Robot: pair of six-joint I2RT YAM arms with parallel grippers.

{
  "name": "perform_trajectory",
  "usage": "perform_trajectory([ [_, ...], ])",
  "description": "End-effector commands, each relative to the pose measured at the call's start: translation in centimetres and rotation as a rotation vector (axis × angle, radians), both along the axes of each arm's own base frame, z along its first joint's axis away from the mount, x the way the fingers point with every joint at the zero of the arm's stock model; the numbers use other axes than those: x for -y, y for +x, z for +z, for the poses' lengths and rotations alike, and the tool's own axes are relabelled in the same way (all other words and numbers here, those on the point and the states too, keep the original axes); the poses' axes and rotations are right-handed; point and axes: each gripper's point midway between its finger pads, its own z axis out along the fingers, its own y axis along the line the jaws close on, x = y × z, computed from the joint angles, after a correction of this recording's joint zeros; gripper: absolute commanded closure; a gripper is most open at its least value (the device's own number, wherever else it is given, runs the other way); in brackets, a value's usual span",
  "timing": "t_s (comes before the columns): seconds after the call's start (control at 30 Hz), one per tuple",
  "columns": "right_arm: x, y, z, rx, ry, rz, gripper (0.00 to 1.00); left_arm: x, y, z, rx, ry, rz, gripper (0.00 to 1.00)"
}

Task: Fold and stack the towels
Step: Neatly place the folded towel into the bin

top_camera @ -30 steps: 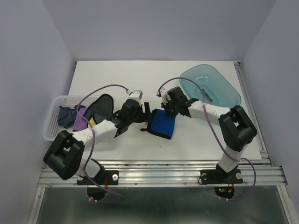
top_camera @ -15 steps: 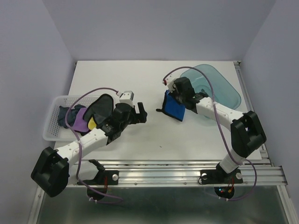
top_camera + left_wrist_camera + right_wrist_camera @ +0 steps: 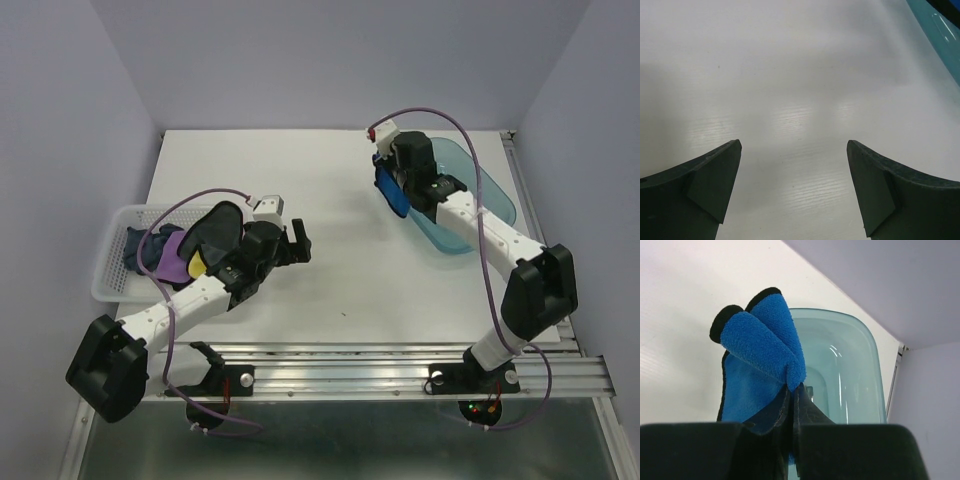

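Two changes against one second ago. On the left side: drawn back from the middle of the table (image 3: 250,170) toward the white basket (image 3: 112,262), with the left gripper (image 3: 297,240) spread wide, wider than before, and gripping nothing. Stretched low over the bare table, elbow bent, fingers pointing toward the far right. Inside the basket, same as before: purple towel (image 3: 176,258), dark navy towel (image 3: 140,246), and one black cloth (image 3: 216,228) leaning over the far rim. On the right side: lifted off the table middle and carried to the far right, the blue towel (image 3: 760,345), now hanging folded at the left rim of the teal tray (image 3: 492,205); touching it or not, cannot tell. Pinched at one edge between the pressed-together tips of the right gripper (image 3: 792,390). Reaching far forward, forearm long and nearly straight, wrist turned toward the left.
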Motion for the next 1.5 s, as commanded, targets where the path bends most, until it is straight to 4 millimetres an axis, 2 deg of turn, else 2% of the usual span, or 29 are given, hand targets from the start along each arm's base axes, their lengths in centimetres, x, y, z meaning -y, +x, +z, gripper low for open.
perform_trajectory([
  [0.0,1.0,1.0,7.4,0.177,0.067,-0.03,0.99,-0.7,0.2,0.4,0.029,0.008,0.029,0.01],
  [0.13,2.4,1.5,7.3,0.167,0.1,-0.029,0.99,-0.6,0.2,0.2,0.025,0.01,0.026,0.01],
  [0.27,3.3,2.1,5.9,0.14,0.127,-0.028,0.99,-0.7,0.2,0.1,0.023,0.013,0.03,0.01],
  [0.5,6.2,3.9,2.0,0.091,0.192,-0.088,0.99,-0.8,0.2,0.1,0.026,0.018,0.029,0.01],
  [0.6,6.3,4.6,-0.6,0.037,0.223,-0.062,0.99,-0.7,0.2,0.1,0.022,0.018,0.025,0.01],
  [0.87,7.8,5.7,-5.6,-0.058,0.281,-0.066,0.99,-0.6,0.4,0.0,0.019,0.031,0.024,0.01],
  [1.17,11.2,7.0,-9.1,-0.12,0.311,-0.138,0.99,-0.4,0.8,-0.3,0.002,0.042,0.028,0.01],
  [1.23,11.8,7.1,-10.1,-0.14,0.311,-0.155,0.94,-0.3,0.9,0.0,0.004,0.04,0.028,0.01],
  [1.4,12.7,7.9,-10.6,-0.145,0.302,-0.187,0.82,-0.3,1.0,1.0,0.017,0.035,0.033,0.01],
  [1.43,13.1,8.0,-10.5,-0.139,0.296,-0.207,0.73,-0.3,1.1,1.5,0.025,0.031,0.034,0.01],
  [1.47,13.2,7.9,-11.1,-0.16,0.294,-0.218,0.69,-0.3,1.1,1.7,0.028,0.031,0.033,0.01],
])
